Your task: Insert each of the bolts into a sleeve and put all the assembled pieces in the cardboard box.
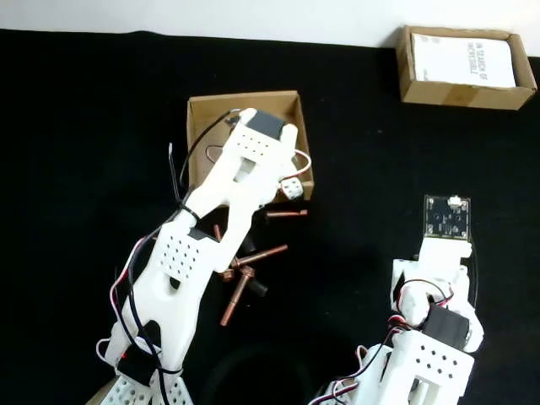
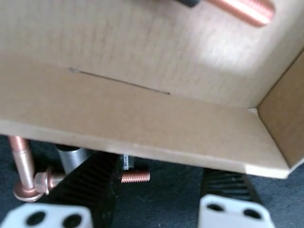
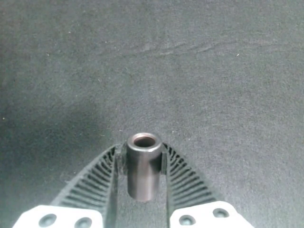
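Observation:
The cardboard box (image 1: pixel 202 114) stands at the back of the black table, and my left gripper (image 1: pixel 289 186) is down by its near right corner. In the left wrist view the left gripper (image 2: pixel 156 202) is open just outside the box's near wall (image 2: pixel 142 128), nothing between its fingers (image 2: pixel 95 190). An assembled copper bolt in a dark sleeve (image 2: pixel 237 7) lies on the box floor. Loose copper bolts (image 1: pixel 263 254) and a dark sleeve (image 1: pixel 257 288) lie in front of the box. My right gripper (image 3: pixel 142 185) is shut on an upright dark sleeve (image 3: pixel 142 166) above bare mat.
A second cardboard box (image 1: pixel 405 76) holding a white booklet sits at the back right. The right arm (image 1: pixel 434 337) stands at the front right with open mat around it. Another bolt (image 1: pixel 287 213) lies just outside the box's near wall.

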{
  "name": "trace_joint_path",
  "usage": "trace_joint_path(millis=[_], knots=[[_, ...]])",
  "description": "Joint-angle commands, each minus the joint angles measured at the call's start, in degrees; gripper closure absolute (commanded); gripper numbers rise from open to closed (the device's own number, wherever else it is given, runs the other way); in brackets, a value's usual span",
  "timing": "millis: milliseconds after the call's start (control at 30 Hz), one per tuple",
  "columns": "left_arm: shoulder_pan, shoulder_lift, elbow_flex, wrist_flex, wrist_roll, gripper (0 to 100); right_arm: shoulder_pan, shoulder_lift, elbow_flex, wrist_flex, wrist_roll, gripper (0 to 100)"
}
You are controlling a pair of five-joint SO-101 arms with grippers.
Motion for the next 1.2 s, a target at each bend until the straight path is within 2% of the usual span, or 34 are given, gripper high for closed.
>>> trace_joint_path(millis=[0,100,233,367,500,667,767,867,1067,1167], knots=[[-4.18,0.84,2.59,0.35,2.55,76,0.66,-0.57,-0.75,-0.48,0.53,99.2],[-4.97,0.75,6.02,0.35,2.29,83,0.57,-0.57,-0.75,-0.48,0.53,99.2],[-7.08,0.66,6.37,0.26,2.29,100,0.57,-0.57,-0.75,-0.40,0.53,99.2],[-9.45,0.66,6.37,0.26,2.29,99,0.48,-0.57,-0.84,-0.40,0.62,99.2],[-10.59,0.66,6.46,0.35,2.20,99,0.48,-0.57,-0.84,0.48,4.66,99.2],[-8.57,0.66,6.64,0.44,-1.23,99,0.48,-0.57,-0.84,1.89,5.19,99.2],[-8.13,-0.31,6.46,0.35,0.44,99,0.48,-0.57,-0.84,1.89,5.19,99.2],[-8.92,-3.03,6.46,0.35,2.73,93,0.40,-0.57,-0.84,1.89,5.27,99.2],[-12.44,-8.04,10.24,0.44,4.31,67,0.40,-0.57,-0.84,1.80,5.27,99.2],[-13.76,-9.63,15.87,0.35,4.31,64,0.40,-0.57,-0.84,1.63,5.27,99.2]])
